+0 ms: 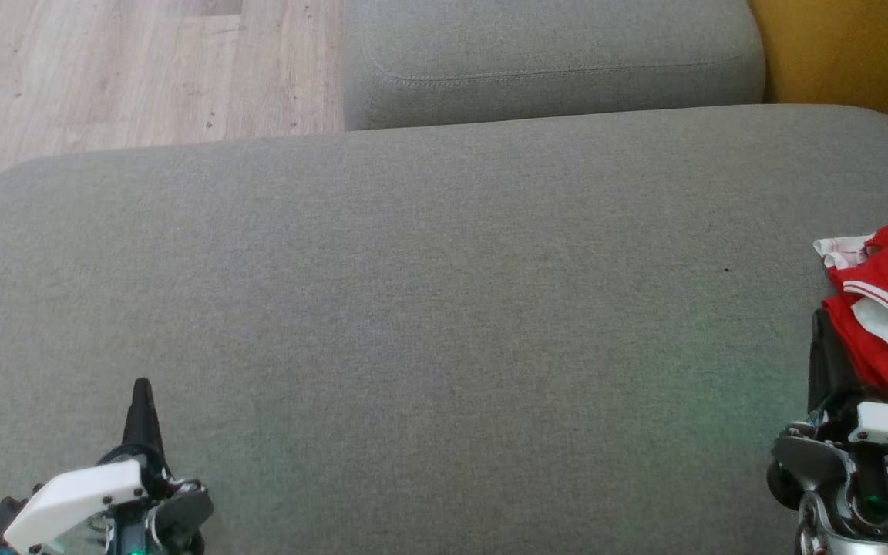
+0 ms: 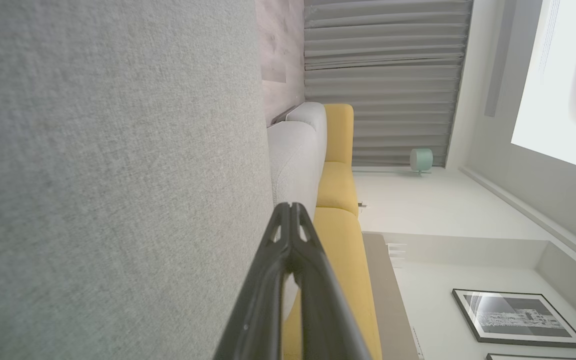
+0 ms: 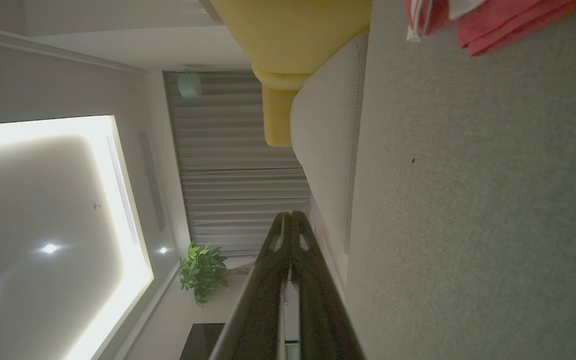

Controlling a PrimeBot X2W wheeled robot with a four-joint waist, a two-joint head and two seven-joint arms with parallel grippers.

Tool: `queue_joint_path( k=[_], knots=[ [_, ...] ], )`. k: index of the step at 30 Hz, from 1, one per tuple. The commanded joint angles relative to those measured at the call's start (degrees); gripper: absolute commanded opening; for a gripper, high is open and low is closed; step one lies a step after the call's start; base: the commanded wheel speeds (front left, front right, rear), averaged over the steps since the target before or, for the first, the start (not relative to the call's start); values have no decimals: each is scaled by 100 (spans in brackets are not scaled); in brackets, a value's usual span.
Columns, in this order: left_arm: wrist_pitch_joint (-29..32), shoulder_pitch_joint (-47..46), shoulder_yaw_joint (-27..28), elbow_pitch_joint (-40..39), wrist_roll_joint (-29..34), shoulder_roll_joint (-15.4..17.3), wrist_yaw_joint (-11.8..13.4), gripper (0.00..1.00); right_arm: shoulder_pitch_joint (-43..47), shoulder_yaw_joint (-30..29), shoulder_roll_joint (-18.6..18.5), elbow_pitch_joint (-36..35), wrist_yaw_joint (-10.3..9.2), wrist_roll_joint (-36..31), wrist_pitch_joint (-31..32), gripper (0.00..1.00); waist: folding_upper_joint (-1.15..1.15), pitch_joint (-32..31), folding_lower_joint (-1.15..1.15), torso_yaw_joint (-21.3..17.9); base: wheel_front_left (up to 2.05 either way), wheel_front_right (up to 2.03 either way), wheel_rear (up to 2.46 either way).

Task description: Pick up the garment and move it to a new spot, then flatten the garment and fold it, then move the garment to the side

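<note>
The garment (image 1: 887, 308) is red with white trim and lies bunched at the right edge of the grey cushion (image 1: 444, 308); a corner of the garment (image 3: 488, 20) also shows in the right wrist view. My right gripper (image 1: 820, 320) is shut, empty, with its tip right beside the garment's left side. Down at the lower left my left gripper (image 1: 141, 383) rests shut and empty over bare cushion, far from the garment. In both wrist views the fingertips meet: left gripper (image 2: 290, 206), right gripper (image 3: 290, 215).
A second grey cushion (image 1: 552, 62) stands beyond the near one. Wooden floor (image 1: 105, 69) lies at the far left. A yellow seat (image 1: 852, 54) is at the far right. The broad middle of the near cushion is bare fabric.
</note>
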Motion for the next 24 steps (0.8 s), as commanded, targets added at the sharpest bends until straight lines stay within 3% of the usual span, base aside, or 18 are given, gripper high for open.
queue_joint_path(
  k=[1,24],
  knots=[
    [40,-284,231,-212,-32,41,-41,0,-118,117,-30,-234,-4,40,35,0,0,0,0,0,0,0,0],
    [40,-284,231,-212,-32,41,-41,0,-118,117,-30,-234,-4,40,34,0,0,0,0,0,0,0,0]
  ],
)
